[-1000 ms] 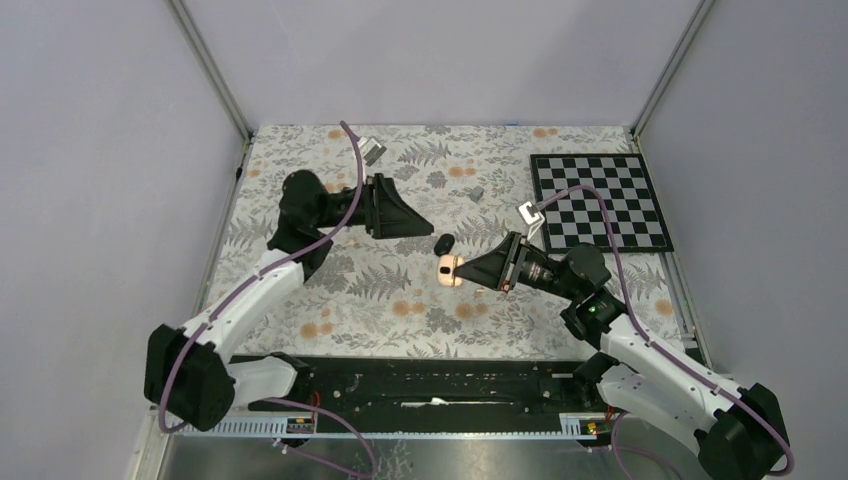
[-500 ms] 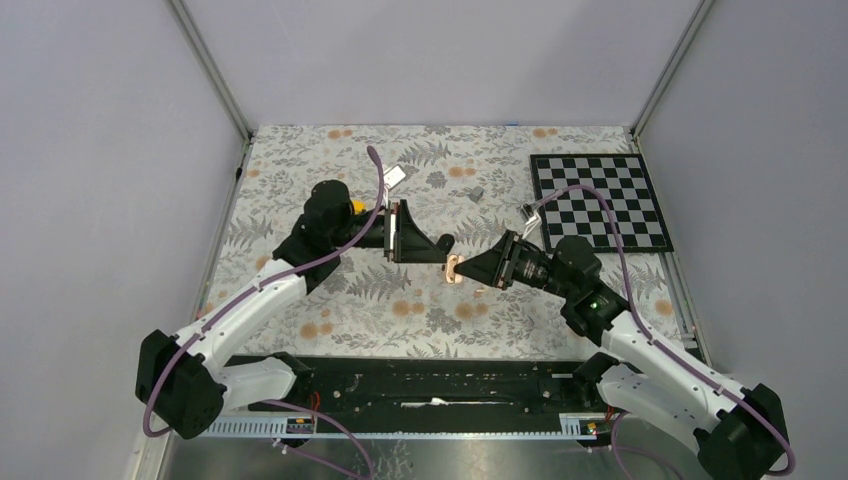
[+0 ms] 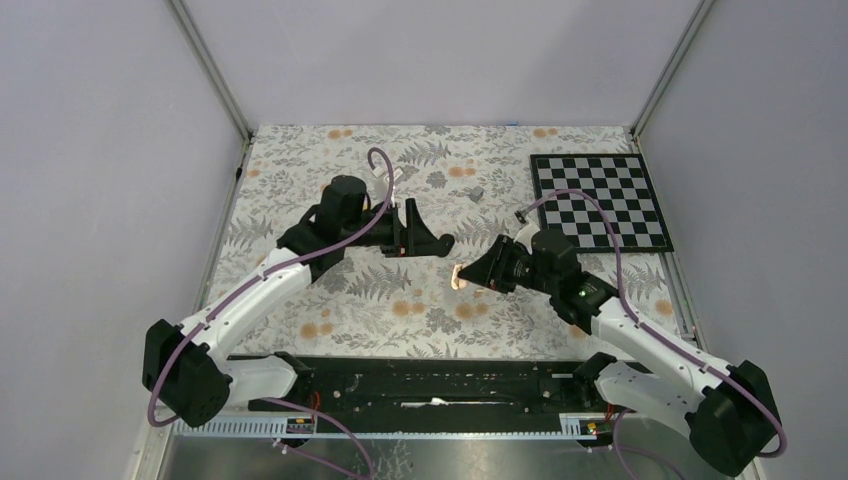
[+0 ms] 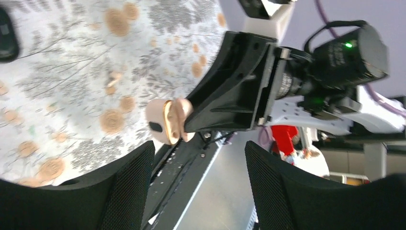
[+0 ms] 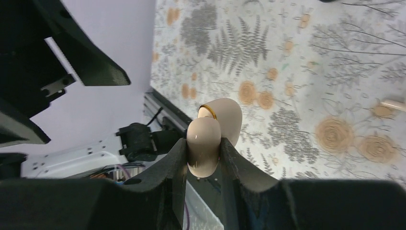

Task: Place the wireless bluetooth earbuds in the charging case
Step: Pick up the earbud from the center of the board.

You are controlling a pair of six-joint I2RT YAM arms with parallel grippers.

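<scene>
Right wrist view gives the best look at where this is at. The right fingers (image 5: 176, 165) are clamped on the charging case (image 5: 205, 141), a little peach-coloured clamshell. It's hinged open, and you can see the second half with a gold rim poking up behind the near one. So the case is up off the tabletop (image 3: 380, 300), held in the air roughly mid-table between the two arms, with its open side turned toward the left arm. In the left wrist view the left fingers (image 4: 122, 191) are spread apart with nothing between them, pointed at the case from close by but not touching it. Now the annoying part: I can't actually find the earbuds for sure. There's a dark oval spot (image 4: 155, 127) on the outer shell of the case. It's not a bud sitting in its socket or an empty socket, and it's too small to call. There's also a black oval thing (image 4: 5, 34) lying on the tabletop at the edge of the left wrist view, but it looks too big to be a bud. My read is that the prep is done: case picked up, opened and presented. The real job, getting both buds seated, is at best half done and maybe not started, since the left fingers carry nothing. I'd guess what's left is a bud pickup with the left arm, dropping it into its socket, the same again for the other one if needed, and probably shutting the lid.
</scene>
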